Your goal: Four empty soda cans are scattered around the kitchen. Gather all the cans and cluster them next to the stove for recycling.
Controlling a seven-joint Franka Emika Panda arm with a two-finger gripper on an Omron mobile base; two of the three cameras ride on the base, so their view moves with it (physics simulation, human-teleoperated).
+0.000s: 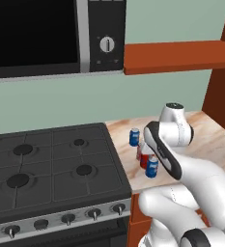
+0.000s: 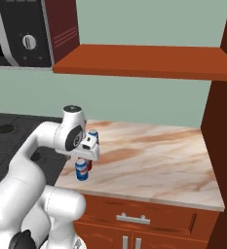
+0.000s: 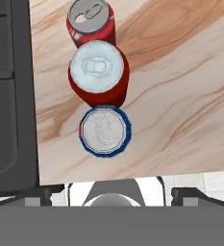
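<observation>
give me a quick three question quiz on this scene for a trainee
1. True or false: the end effector is shut on a soda can.
2. In the hand view, the can nearest the end effector is: A red, B blue, C green.
3. What surface do the cans stand on beside the stove?

Key: 1 false, its fingers stand wide apart with nothing between them. 2 B. 3 the beige countertop.
</observation>
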